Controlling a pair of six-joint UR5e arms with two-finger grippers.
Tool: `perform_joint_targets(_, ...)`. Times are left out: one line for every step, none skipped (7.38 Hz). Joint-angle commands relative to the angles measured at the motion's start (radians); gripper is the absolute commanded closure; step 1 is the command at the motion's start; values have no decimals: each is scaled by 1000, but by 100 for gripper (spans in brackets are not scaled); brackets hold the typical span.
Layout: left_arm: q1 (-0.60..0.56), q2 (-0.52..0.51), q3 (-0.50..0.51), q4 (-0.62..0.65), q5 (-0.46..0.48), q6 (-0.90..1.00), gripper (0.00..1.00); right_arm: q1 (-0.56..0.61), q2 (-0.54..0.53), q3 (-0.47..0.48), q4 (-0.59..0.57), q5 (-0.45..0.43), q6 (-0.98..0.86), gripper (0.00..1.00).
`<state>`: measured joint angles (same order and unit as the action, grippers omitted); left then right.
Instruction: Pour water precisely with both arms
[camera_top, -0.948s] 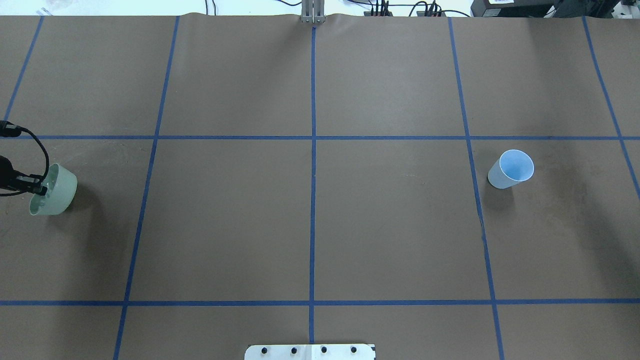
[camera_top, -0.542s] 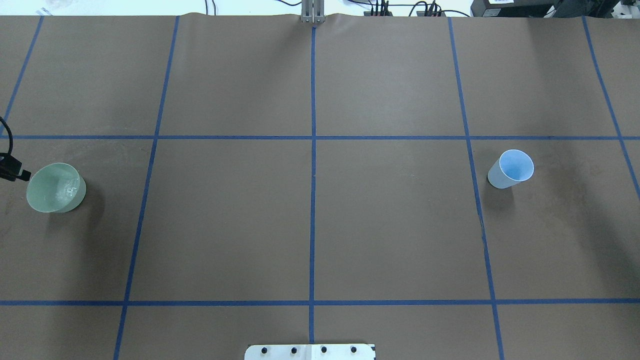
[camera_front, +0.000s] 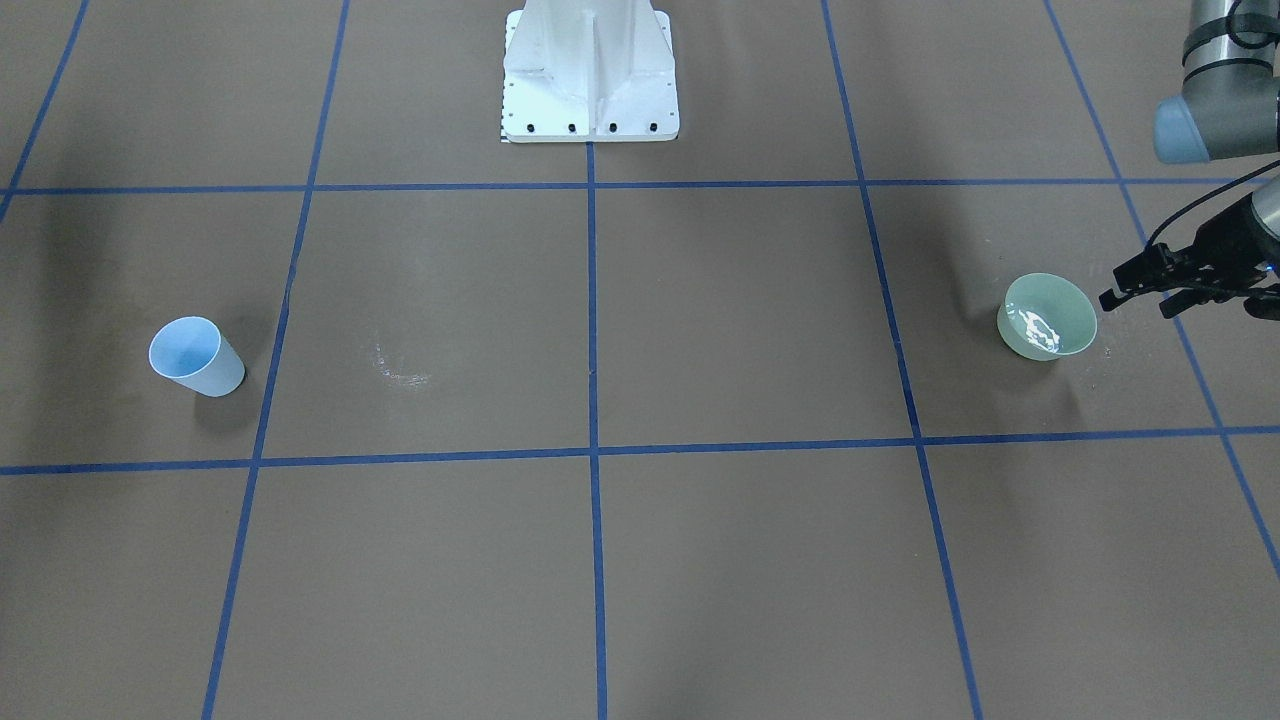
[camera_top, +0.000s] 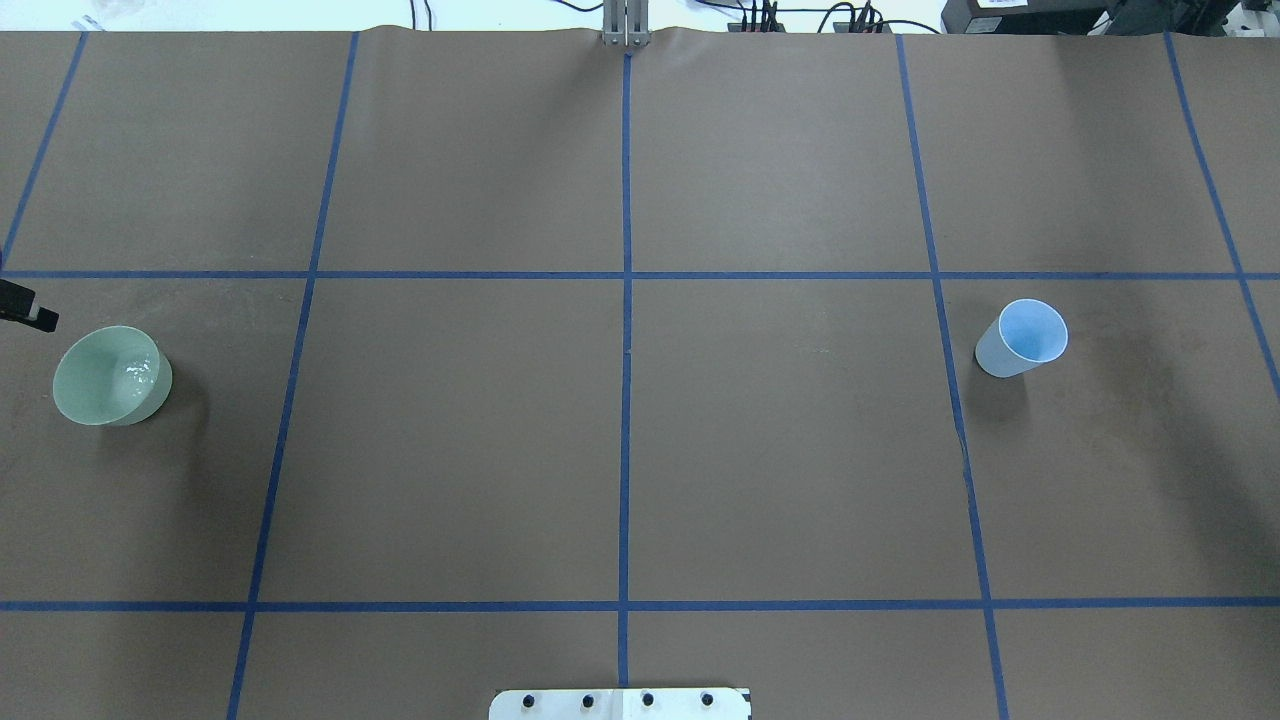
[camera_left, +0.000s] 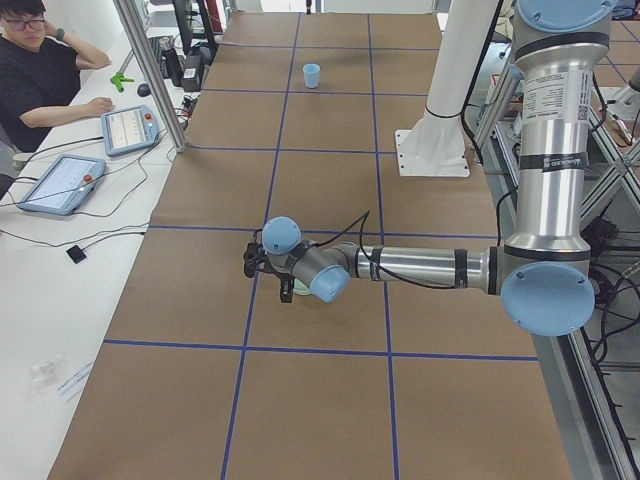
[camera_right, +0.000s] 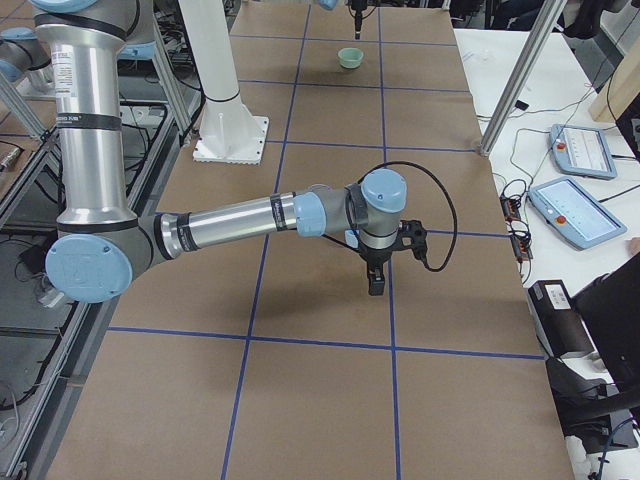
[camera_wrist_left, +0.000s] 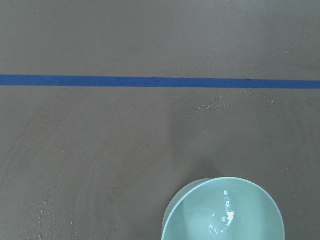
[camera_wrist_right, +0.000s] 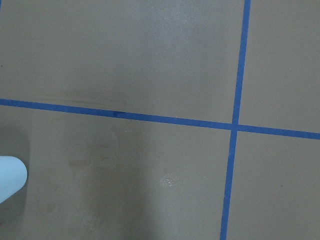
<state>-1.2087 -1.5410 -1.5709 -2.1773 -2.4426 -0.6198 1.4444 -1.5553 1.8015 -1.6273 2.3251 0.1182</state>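
Observation:
A pale green bowl (camera_top: 110, 375) stands upright on the brown paper at the table's left; it also shows in the front view (camera_front: 1047, 316) and the left wrist view (camera_wrist_left: 223, 210). Water (camera_front: 1040, 328) glints inside it. My left gripper (camera_front: 1110, 286) is open and empty, just beside the bowl and clear of its rim. Only one of its fingertips (camera_top: 40, 318) shows in the overhead view. A light blue cup (camera_top: 1020, 338) stands at the right, seen also in the front view (camera_front: 195, 356). My right gripper (camera_right: 375, 280) points down well above the table; it is open.
The white pedestal base (camera_front: 590, 70) stands at the robot's edge of the table. Blue tape lines (camera_top: 625, 275) grid the paper. A dried splash mark (camera_front: 400, 372) lies near the cup. An operator (camera_left: 40, 70) with tablets sits along the far side.
The left gripper held the bowl tilted by its rim, then let go. The bowl now stands upright, and the gripper has drawn back toward the overhead view's left edge.

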Motion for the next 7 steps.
perform_joint_targets(-55,-28,-18,124,28,180,0,2,-8,18,15,-7,-5,0)
perform_joint_targets(-122,-65,-27,281,75,350,0,7,-21,16,15,-18,-5,0)
perform_joint_targets(-202,-121,-32,457,123,523,0,7,-25,6,15,-23,-5,0)
perform_joint_targets(-266,-176,-31,599,182,675,0,7,-31,7,15,-23,4,0)
perform_joint_targets(-325,-226,-18,717,204,804,0,7,-44,10,15,-20,-5,0)
perform_joint_targets(-366,-240,-11,759,200,851,0,7,-49,9,14,-21,-3,0)
perform_joint_targets(-370,-213,-11,763,195,853,0,7,-75,6,15,-18,-6,0)
